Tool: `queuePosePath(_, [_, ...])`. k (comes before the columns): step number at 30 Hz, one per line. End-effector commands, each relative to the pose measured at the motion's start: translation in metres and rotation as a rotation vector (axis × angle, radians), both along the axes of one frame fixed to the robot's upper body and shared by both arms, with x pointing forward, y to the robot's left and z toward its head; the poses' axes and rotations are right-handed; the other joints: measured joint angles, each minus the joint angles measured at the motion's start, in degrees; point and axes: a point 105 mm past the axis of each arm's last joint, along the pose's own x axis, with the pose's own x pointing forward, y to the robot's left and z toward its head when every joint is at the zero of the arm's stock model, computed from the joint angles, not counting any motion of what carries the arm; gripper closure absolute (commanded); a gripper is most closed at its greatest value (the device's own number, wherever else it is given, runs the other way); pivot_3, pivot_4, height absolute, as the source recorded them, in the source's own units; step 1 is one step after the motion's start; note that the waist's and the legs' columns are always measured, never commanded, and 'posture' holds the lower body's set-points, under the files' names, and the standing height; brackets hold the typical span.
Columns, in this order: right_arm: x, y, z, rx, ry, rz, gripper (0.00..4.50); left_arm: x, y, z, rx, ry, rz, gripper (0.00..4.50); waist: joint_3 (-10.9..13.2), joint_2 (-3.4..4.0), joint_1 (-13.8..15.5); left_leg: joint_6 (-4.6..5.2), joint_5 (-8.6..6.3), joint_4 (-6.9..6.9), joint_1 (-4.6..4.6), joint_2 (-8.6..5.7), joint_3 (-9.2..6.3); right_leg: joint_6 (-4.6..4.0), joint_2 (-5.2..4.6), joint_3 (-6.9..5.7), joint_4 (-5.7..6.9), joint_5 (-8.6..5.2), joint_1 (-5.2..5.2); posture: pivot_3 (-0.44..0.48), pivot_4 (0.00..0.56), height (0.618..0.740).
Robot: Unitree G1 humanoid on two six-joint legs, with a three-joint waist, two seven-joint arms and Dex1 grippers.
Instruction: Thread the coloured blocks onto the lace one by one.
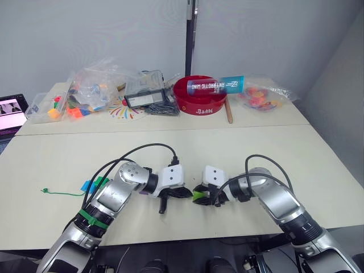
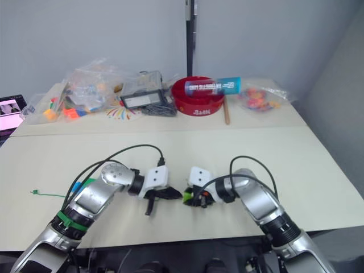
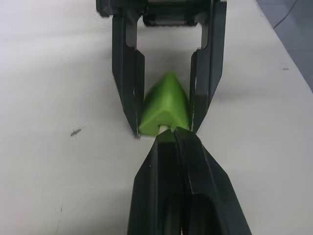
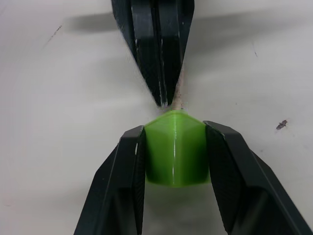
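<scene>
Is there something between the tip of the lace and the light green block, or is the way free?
Nothing visible blocks it. The left gripper holds the pale lace tip right at the light green block, clamped in the right gripper.

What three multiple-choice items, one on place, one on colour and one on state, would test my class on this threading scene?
1. Where does the free end of the lace lie?
A. On the table by the left arm
B. In the red bowl
C. Over the right arm

2. What colour is the block in the right gripper?
A. Blue
B. Purple
C. Light green

3. How is the left gripper?
A. Wide open
B. Shut on the lace's pale tip
C. Holding the bowl

Answers: 1 A, the green cord trails there. 2 C, seen between the fingers. 3 B, fingers pinched together at the block.
</scene>
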Motion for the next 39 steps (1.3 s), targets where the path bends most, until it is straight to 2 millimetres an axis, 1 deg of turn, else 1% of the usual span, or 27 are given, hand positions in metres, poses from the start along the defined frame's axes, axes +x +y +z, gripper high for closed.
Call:
queuePosePath(1, [-0.004, -0.001, -0.003, -0.011, 0.012, 0.012, 3.19, 0.003, 0.009, 0.020, -0.035, -0.033, -0.003, 3.97, 0.0, 0.00, 0.1, 0.00, 0.00, 0.00, 0.00, 0.00, 0.00, 0.00, 0.00, 0.00, 0.00, 0.00, 0.00, 0.000, 0.150, 0.740])
queuePosePath(2, [-0.003, -0.002, -0.002, -0.010, 0.011, 0.011, 3.19, 0.004, 0.011, 0.020, -0.036, -0.028, 0.000, 3.70, 0.0, 0.00, 0.1, 0.00, 0.00, 0.00, -0.01, 0.00, 0.00, 0.00, 0.00, 0.00, -0.01, 0.00, 0.00, 0.000, 0.150, 0.740])
queuePosePath(4, [-0.003, -0.002, -0.002, -0.008, 0.009, 0.010, 3.19, 0.006, 0.014, 0.017, -0.028, -0.033, 0.010, 3.02, 0.0, 0.00, 0.1, 0.00, 0.00, 0.01, -0.01, -0.02, -0.01, 0.00, -0.02, 0.00, -0.01, 0.00, 0.00, 0.000, 0.150, 0.740])
queuePosePath(6, [-0.003, -0.002, -0.001, -0.004, 0.008, 0.008, 3.19, 0.010, 0.016, 0.012, -0.005, -0.061, 0.027, 2.37, 0.0, 0.00, 0.1, 0.00, 0.00, 0.02, -0.02, -0.03, -0.01, 0.00, -0.03, 0.00, -0.01, 0.00, 0.00, 0.000, 0.150, 0.740])
queuePosePath(7, [-0.003, -0.002, -0.001, -0.004, 0.007, 0.008, 3.19, 0.009, 0.014, 0.006, -0.007, -0.041, 0.028, 2.05, 0.0, 0.00, 0.1, 0.00, 0.00, 0.02, -0.01, -0.03, 0.00, 0.00, -0.03, -0.01, -0.01, 0.00, 0.00, 0.000, 0.150, 0.740])
queuePosePath(9, [-0.003, -0.002, 0.000, -0.004, 0.009, 0.009, 3.19, 0.007, 0.008, -0.003, -0.017, 0.000, 0.024, 2.01, 0.0, 0.00, 0.1, 0.00, 0.00, 0.01, -0.02, -0.02, -0.01, 0.00, -0.02, -0.01, 0.00, 0.00, 0.00, 0.000, 0.150, 0.740])
queuePosePath(11, [-0.004, -0.002, 0.000, -0.004, 0.013, 0.011, 3.19, 0.008, 0.003, -0.011, -0.012, 0.004, 0.029, 2.01, 0.0, 0.00, 0.2, 0.00, 0.00, 0.02, -0.04, -0.04, -0.01, 0.00, -0.03, -0.01, 0.00, 0.00, 0.00, 0.000, 0.150, 0.740])
queuePosePath(13, [-0.005, -0.004, 0.000, -0.008, 0.015, 0.013, 3.19, 0.005, 0.004, -0.025, 0.032, 0.035, 0.023, 2.01, 0.0, 0.00, 0.1, 0.00, 0.00, 0.05, -0.10, -0.04, -0.01, 0.01, -0.03, -0.01, 0.00, 0.00, -0.02, 0.000, 0.150, 0.740])
queuePosePath(15, [-0.006, -0.005, 0.000, -0.012, 0.018, 0.017, 3.19, 0.006, 0.005, -0.034, 0.052, 0.041, 0.024, 2.01, 0.0, 0.00, 0.2, 0.00, 0.00, 0.05, -0.12, -0.04, -0.03, 0.00, -0.03, -0.03, 0.00, 0.00, -0.06, 0.000, 0.150, 0.740])
queuePosePath(18, [-0.007, -0.006, 0.001, -0.016, 0.018, 0.017, 3.19, 0.003, 0.002, -0.038, 0.056, 0.069, 0.009, 2.86, 0.0, 0.00, 0.4, 0.00, 0.00, 0.09, -0.10, -0.07, -0.03, 0.01, -0.06, -0.03, -0.02, 0.00, 0.00, 0.000, 0.150, 0.740])
queuePosePath(22, [-0.006, -0.008, 0.001, -0.021, 0.019, 0.017, 3.19, 0.002, 0.001, -0.039, 0.045, 0.082, 0.010, 4.21, 0.0, 0.00, 0.3, 0.01, -0.01, 0.10, -0.09, -0.06, -0.03, 0.01, -0.05, -0.03, -0.02, 0.00, 0.00, 0.000, 0.150, 0.740])
queuePosePath(23, [-0.006, -0.008, 0.001, -0.022, 0.019, 0.017, 3.19, 0.002, 0.001, -0.038, 0.038, 0.079, 0.010, 4.48, 0.0, 0.01, 0.3, 0.02, -0.01, 0.10, -0.09, -0.06, -0.04, 0.01, -0.05, -0.03, -0.01, 0.00, -0.01, 0.000, 0.150, 0.740])
queuePosePath(26, [-0.006, -0.009, 0.001, -0.024, 0.018, 0.013, 3.19, 0.001, -0.001, -0.034, 0.026, 0.072, -0.001, 4.48, 0.0, 0.01, 0.5, 0.02, -0.01, 0.12, -0.09, -0.08, -0.04, 0.01, -0.07, -0.04, -0.02, 0.00, 0.02, 0.000, 0.150, 0.740])
queuePosePath(29, [-0.005, -0.009, 0.000, -0.027, 0.018, 0.007, 3.19, -0.005, -0.007, -0.021, -0.013, 0.055, -0.042, 4.48, 0.0, 0.01, 0.4, 0.02, -0.01, 0.11, -0.09, -0.07, -0.04, 0.01, -0.07, -0.04, -0.01, 0.00, 0.02, 0.000, 0.150, 0.740])
queuePosePath(31, [-0.005, -0.008, -0.001, -0.026, 0.020, 0.009, 3.19, -0.006, -0.010, -0.014, -0.020, 0.035, -0.048, 4.48, 0.0, 0.00, 0.4, 0.02, -0.01, 0.10, -0.11, -0.08, -0.04, 0.01, -0.07, -0.04, -0.01, 0.00, 0.00, 0.000, 0.150, 0.740])
queuePosePath(36, [-0.008, -0.005, -0.001, -0.024, 0.026, 0.029, 3.19, -0.004, -0.015, -0.006, 0.002, 0.005, -0.068, 4.48, 0.0, 0.00, 0.2, 0.02, -0.01, 0.11, -0.14, -0.06, -0.04, 0.01, -0.06, -0.04, -0.01, 0.00, -0.03, 0.000, 0.150, 0.740])
queuePosePath(39, [-0.009, -0.002, 0.000, -0.022, 0.025, 0.037, 3.19, -0.003, -0.018, -0.004, 0.027, -0.013, -0.079, 4.48, 0.0, 0.00, 0.2, 0.02, -0.01, 0.11, -0.16, -0.07, -0.04, 0.01, -0.05, -0.05, -0.01, 0.00, -0.03, 0.000, 0.150, 0.740])
